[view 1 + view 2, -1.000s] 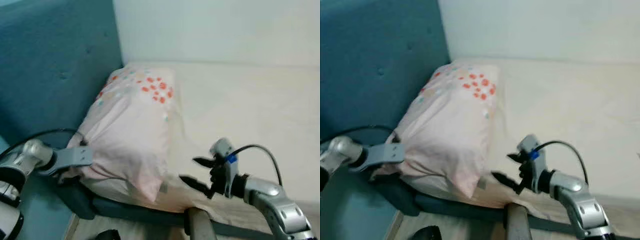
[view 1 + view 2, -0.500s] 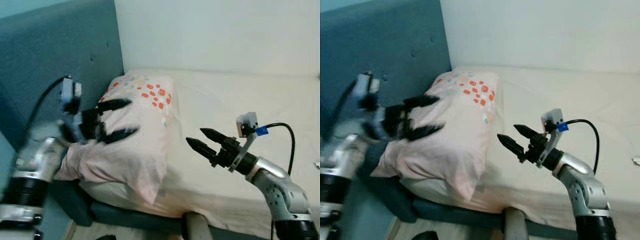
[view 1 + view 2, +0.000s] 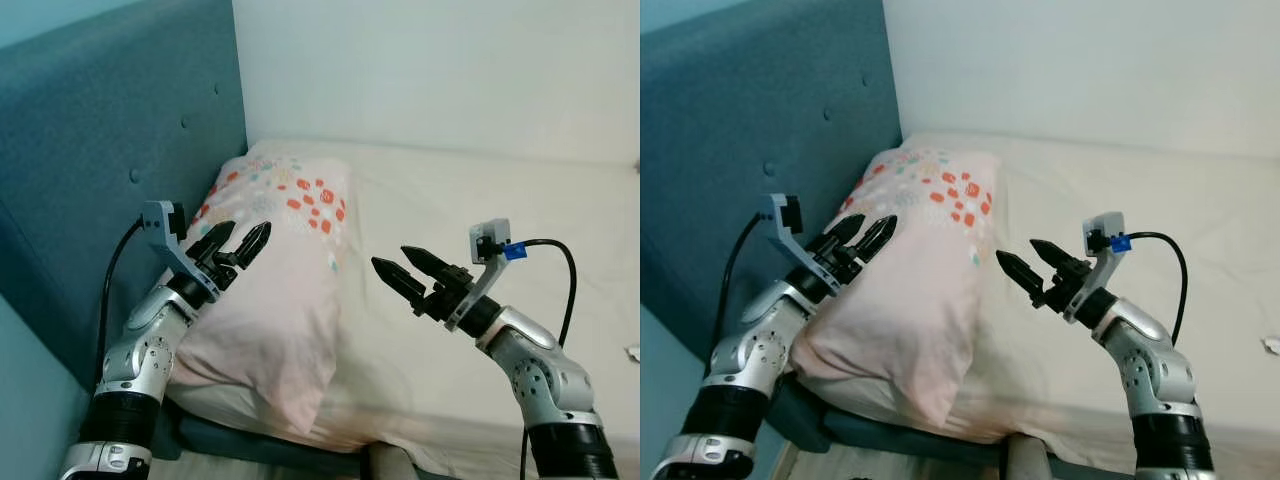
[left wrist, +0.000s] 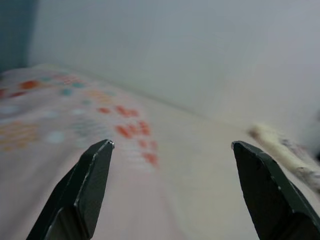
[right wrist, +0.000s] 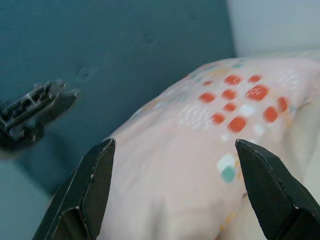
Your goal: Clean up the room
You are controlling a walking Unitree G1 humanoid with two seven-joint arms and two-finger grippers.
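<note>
Two grippers are raised over the bed, and we see each with its jaws spread and nothing between them. Our left gripper hovers above the left part of the pale pink pillow with orange and teal dots, its black fingers pointing toward the far right across the fabric; whether the tips touch the pillowcase we cannot tell. Our right gripper hangs over the cream bed sheet just right of the pillow, its fingers aimed left at the pillow's side and apart from it. The pillow lies lengthwise at the left end of the bed, its left edge against the teal padded headboard with button tufts, its dotted patch at the far end near the plain white wall, and its near corner drooping over the bed's near edge. In the right wrist view the pillow's plain pink part sits between the spread fingertips, with the left gripper blurred against the headboard. A black cable loops from the right wrist's small camera block with a blue tag. A dark teal bed frame edge shows below the pillow.
</note>
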